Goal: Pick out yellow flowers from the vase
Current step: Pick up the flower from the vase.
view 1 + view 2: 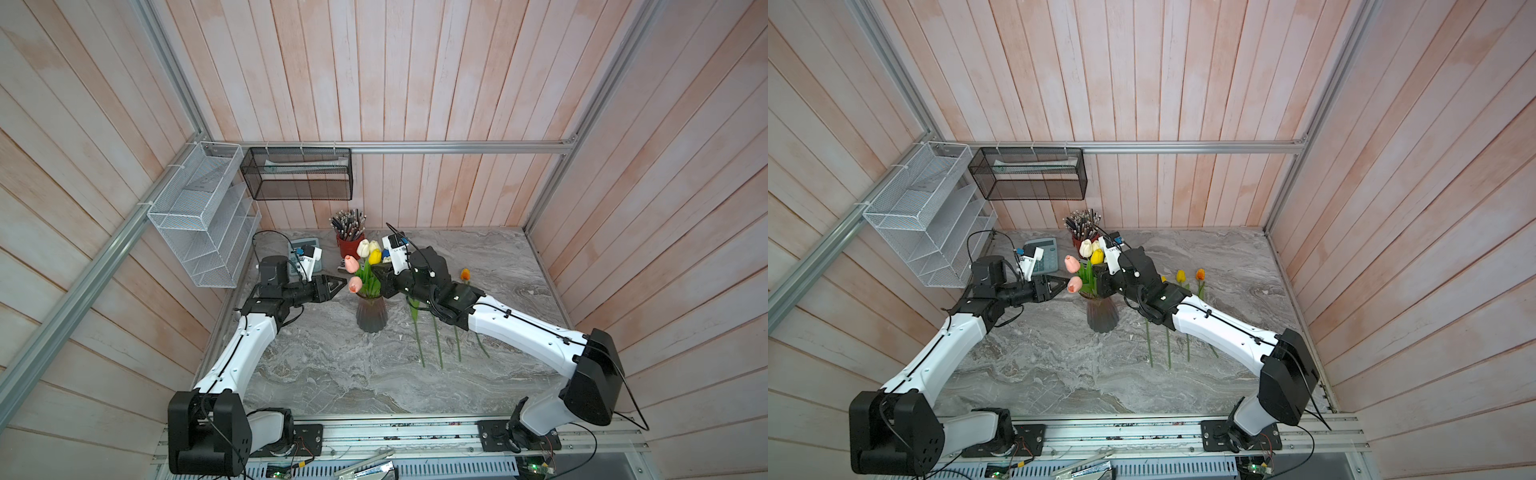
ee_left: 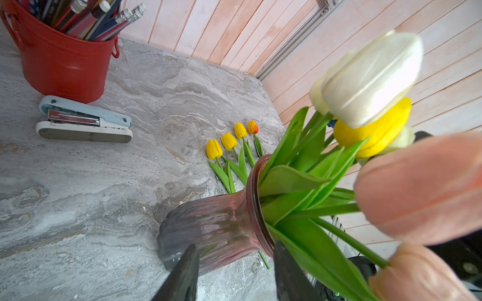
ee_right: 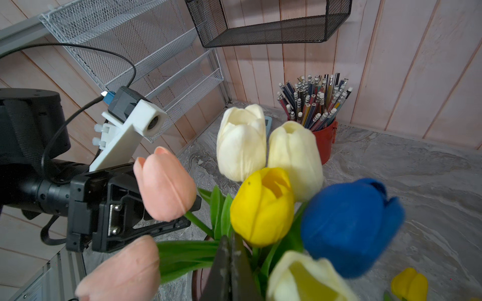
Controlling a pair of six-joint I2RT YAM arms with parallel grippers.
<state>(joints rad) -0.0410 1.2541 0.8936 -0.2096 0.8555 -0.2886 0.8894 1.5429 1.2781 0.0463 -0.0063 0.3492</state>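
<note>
Your closed right fingers (image 3: 224,265) are sitting just under the yellow flower (image 3: 262,207); your open left fingers (image 2: 182,276) are facing the vase (image 2: 216,226).

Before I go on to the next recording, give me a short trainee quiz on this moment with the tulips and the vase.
1. How many yellow flowers lie on the table, counting the orange-tinged one?
2. True or false: every flower standing in the vase is white, pink or blue.
3. Fill in: beside the red cup lies a ____.
Key: 1. Four. 2. False: one yellow tulip stands in it too. 3. stapler.
</note>
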